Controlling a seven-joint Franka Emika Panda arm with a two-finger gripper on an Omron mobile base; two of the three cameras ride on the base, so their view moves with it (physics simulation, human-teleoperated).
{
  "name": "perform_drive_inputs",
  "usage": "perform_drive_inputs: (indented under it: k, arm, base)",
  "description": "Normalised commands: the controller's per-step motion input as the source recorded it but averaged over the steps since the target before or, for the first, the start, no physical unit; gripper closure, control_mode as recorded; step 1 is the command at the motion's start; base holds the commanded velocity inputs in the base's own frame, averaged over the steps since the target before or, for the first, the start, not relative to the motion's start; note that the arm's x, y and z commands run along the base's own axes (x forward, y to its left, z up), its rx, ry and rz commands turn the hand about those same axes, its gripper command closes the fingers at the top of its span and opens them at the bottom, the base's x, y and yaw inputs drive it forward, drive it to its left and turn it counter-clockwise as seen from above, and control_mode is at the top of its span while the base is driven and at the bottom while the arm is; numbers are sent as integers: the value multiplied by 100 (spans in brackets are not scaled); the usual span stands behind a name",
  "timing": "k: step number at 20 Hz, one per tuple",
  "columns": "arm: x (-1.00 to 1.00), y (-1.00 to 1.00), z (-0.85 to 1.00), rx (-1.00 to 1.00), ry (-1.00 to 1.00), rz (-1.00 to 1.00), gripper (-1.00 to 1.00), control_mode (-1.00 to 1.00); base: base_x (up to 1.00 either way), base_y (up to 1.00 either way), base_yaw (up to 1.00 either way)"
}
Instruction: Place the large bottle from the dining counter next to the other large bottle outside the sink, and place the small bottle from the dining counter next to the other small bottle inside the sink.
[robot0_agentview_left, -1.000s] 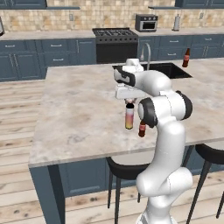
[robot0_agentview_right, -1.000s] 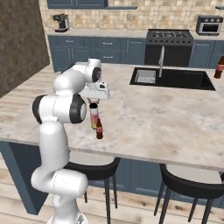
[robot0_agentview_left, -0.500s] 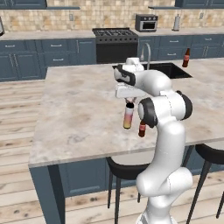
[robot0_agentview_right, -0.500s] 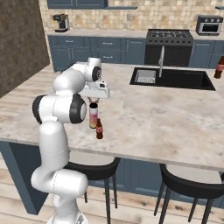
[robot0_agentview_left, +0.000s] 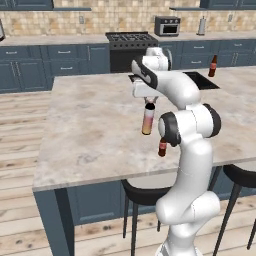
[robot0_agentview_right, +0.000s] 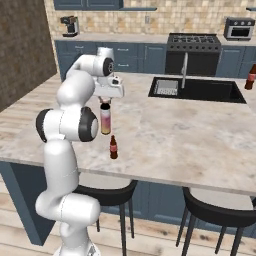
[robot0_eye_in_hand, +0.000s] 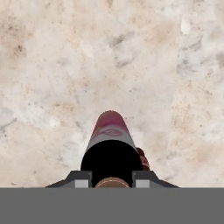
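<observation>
The large bottle (robot0_agentview_left: 147, 119) is clamped at its cap, hanging straight below the gripper (robot0_agentview_left: 149, 101). The gripper is pointed down over the counter (robot0_agentview_left: 90, 130), forearm bent forward.

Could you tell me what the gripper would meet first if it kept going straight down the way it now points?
The gripper, shut on the large bottle, points down; the bottle's base would likely meet the dining counter first.

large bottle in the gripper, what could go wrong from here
1. The gripper holds the large bottle only by its cap end, with the body hanging free; a fast swing toward the sink might loosen it.
2. The small bottle stands upright just beside it, near the counter edge; a low sideways move could knock it over or off.
</observation>
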Motion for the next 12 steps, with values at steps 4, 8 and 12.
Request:
perform_drive_inputs:
  k: [4, 8, 12]
  arm:
    - [-48, 1, 53, 0, -1, 0, 100, -100]
    - [-86, 6, 45, 0, -4, 0, 100, -100]
    - [-98, 3, 27, 0, -12, 0, 100, -100]
  base:
    - [0, 0, 0]
    - [0, 0, 0]
    - [0, 0, 0]
